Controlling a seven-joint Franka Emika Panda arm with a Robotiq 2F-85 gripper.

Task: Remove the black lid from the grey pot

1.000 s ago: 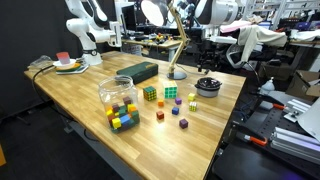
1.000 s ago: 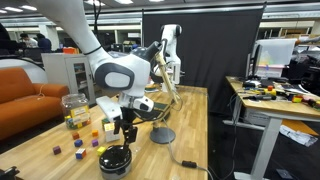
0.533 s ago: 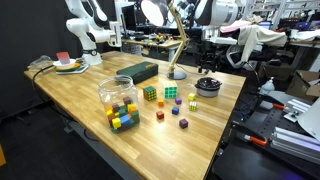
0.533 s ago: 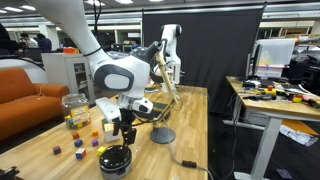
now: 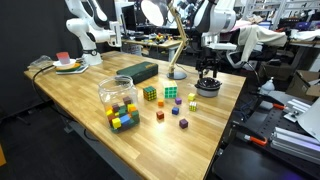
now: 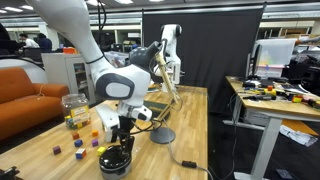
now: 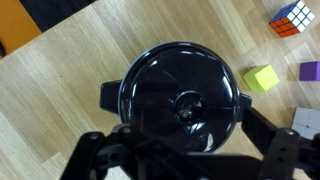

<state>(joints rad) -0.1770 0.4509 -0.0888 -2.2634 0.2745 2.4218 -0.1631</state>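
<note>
The black lid (image 7: 185, 95) is a round disc with a centre knob and sits on the grey pot (image 5: 208, 89) near the table's edge. The pot also shows in an exterior view (image 6: 116, 161). In the wrist view the lid covers the pot, and only black side handles stick out. My gripper (image 7: 190, 150) is open directly above the lid, with both fingers over it. In both exterior views the gripper (image 5: 208, 72) (image 6: 120, 141) hangs just above the pot. I cannot tell whether the fingers touch the lid.
A clear jar of coloured cubes (image 5: 118, 98), three puzzle cubes (image 5: 150, 94), a long dark box (image 5: 138, 71) and a lamp base (image 5: 177, 73) stand on the table. Small cubes lie near the pot, including a yellow-green one (image 7: 262, 78). The table edge is close beside the pot.
The arm has come down over the pot. The gripper now hangs just above the lid, where one second ago it was higher up.
</note>
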